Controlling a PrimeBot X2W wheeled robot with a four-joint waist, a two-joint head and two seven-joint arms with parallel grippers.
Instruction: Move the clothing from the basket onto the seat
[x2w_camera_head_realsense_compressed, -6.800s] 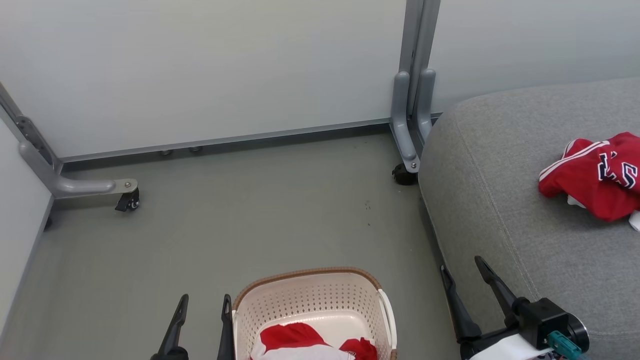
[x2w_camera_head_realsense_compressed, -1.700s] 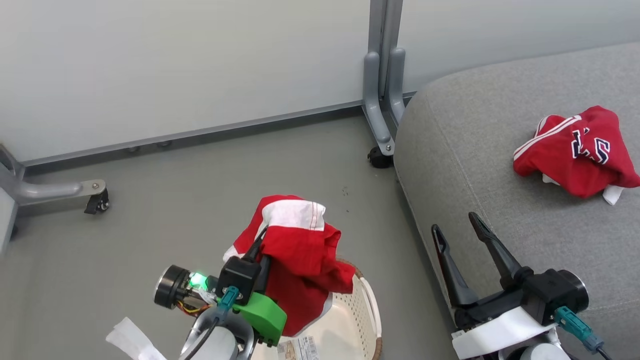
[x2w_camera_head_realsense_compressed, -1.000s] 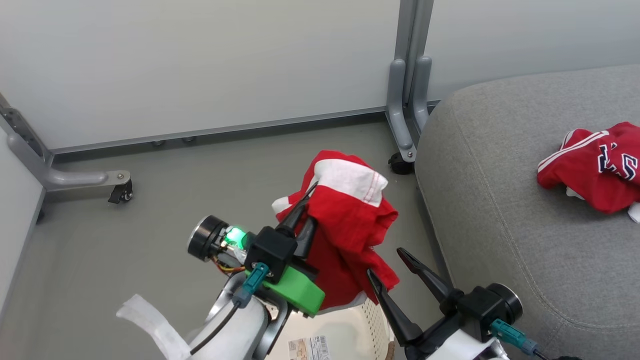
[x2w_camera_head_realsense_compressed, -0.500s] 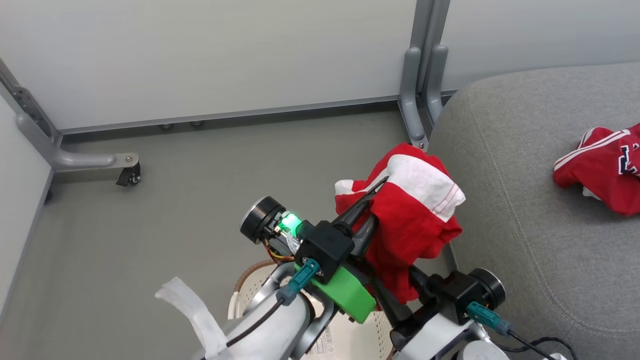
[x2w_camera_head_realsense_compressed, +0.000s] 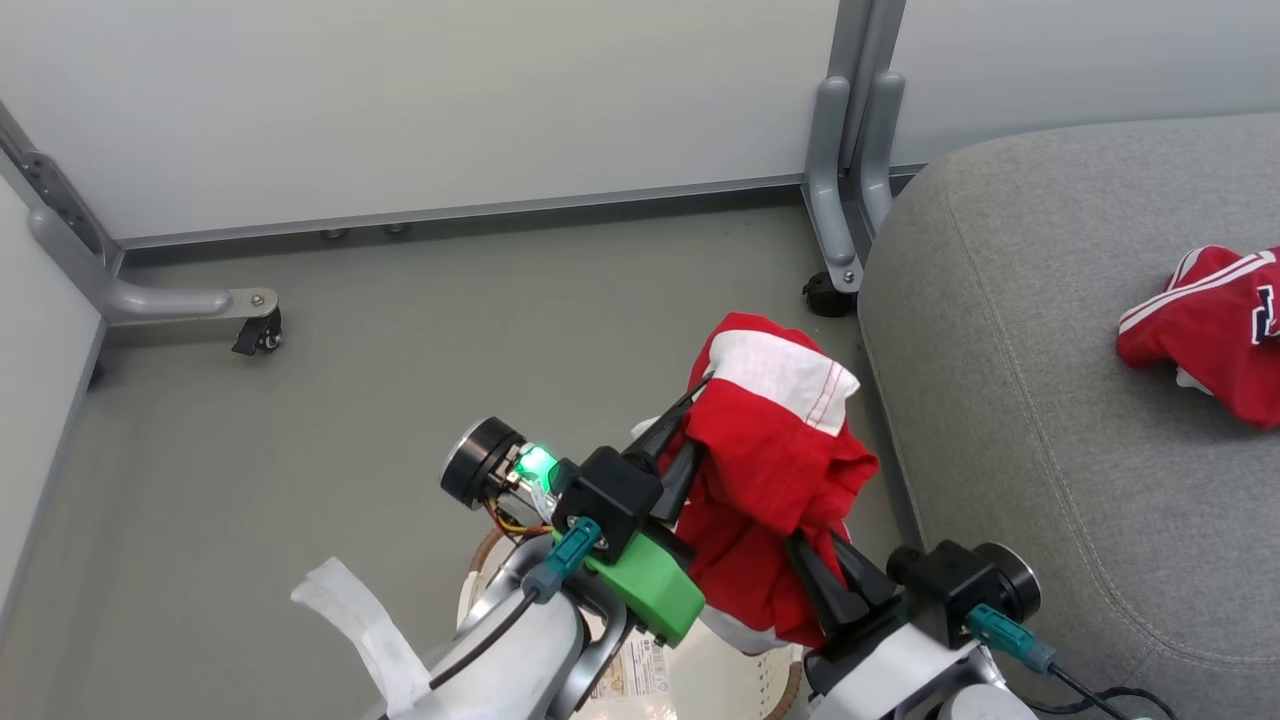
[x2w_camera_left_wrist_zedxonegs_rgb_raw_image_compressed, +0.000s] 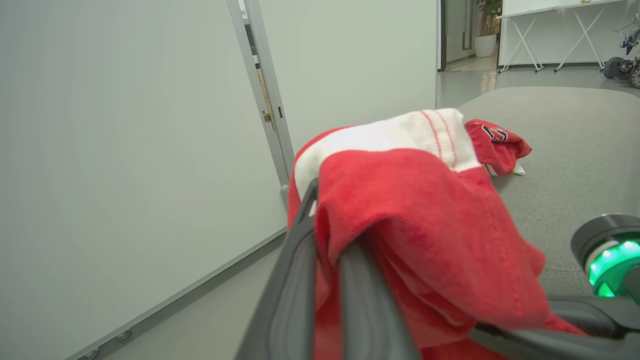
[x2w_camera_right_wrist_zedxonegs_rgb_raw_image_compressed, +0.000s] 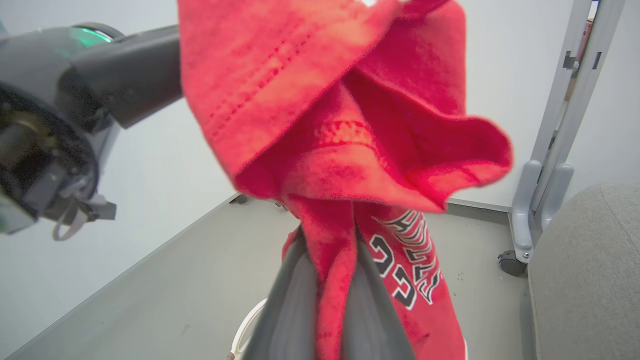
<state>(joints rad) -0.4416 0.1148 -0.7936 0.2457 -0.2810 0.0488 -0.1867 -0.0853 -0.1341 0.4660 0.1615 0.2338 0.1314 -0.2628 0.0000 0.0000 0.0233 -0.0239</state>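
Head view: left gripper (x2w_camera_head_realsense_compressed: 690, 425) raised, jaws nearly closed, pinching the top of the red sports garment (x2w_camera_head_realsense_compressed: 775, 470), which drapes over its fingers. Right gripper (x2w_camera_head_realsense_compressed: 815, 560) now has its jaws narrowed onto the lower hanging folds. A second ago those jaws stood wide open beside the cloth, so the second grip is new. Garment is fully out of the laundry basket (x2w_camera_head_realsense_compressed: 745, 685), hanging over the floor just beside the near edge of the grey seat cushion (x2w_camera_head_realsense_compressed: 1050, 450) and not yet above it. A second red garment (x2w_camera_head_realsense_compressed: 1210, 330) already lies on the cushion, well apart. Only a sliver of basket floor shows, so I cannot tell for sure that it is empty.

Left wrist view: both fingers almost together with a red fold clamped between them. The white trim panel rides on top; cushion and the placed garment lie beyond.

Right wrist view: fingers close together with a strip of red cloth caught between. Navy-and-white numerals hang just right of them, the bulk bunched overhead. Basket rim sits at lower left, cushion at the right edge.

Reading: two-point hold is made, so the lift stage looks done. What remains is letting go with the left gripper while the right keeps hold, then carrying the piece right, over the cushion, and releasing it there
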